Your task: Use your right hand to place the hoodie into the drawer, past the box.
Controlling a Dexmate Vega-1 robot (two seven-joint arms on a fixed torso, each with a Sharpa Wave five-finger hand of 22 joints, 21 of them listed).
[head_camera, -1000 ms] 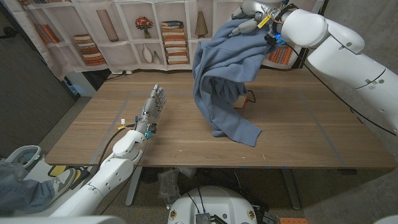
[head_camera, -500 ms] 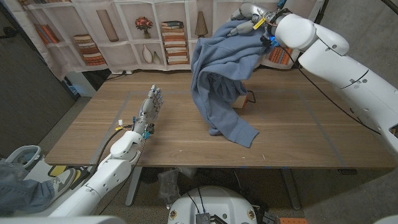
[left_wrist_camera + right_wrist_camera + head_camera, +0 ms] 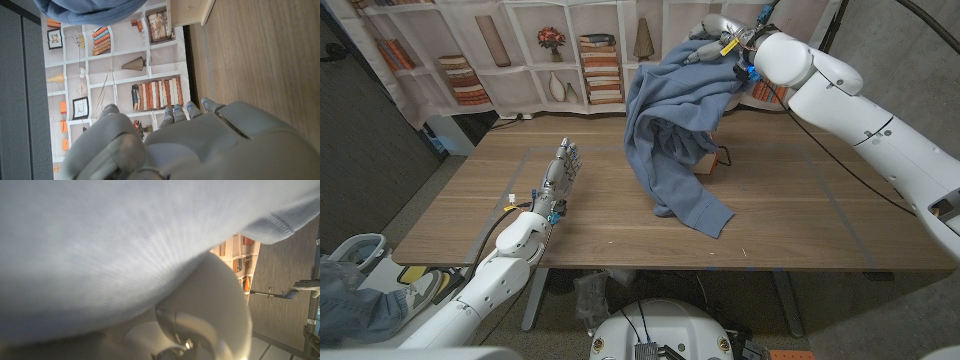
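Wooden table (image 3: pixel 800 215): right hand (image 3: pixel 712 38) fingers grip hoodie (image 3: pixel 672 120), hanging below; left hand (image 3: pixel 560 175) fingers straight, empty.

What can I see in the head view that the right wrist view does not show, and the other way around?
Head view alone: the whole table, a box mostly under the cloth, and the hoodie's end trailing on the wood. Right wrist view alone: the fabric's weave up close. Both: the blue hoodie held up by the right hand.

Hoodie (image 3: pixel 672 120) draped over the box (image 3: pixel 708 159) at table (image 3: pixel 800 215) rear, right of left hand (image 3: pixel 560 180).
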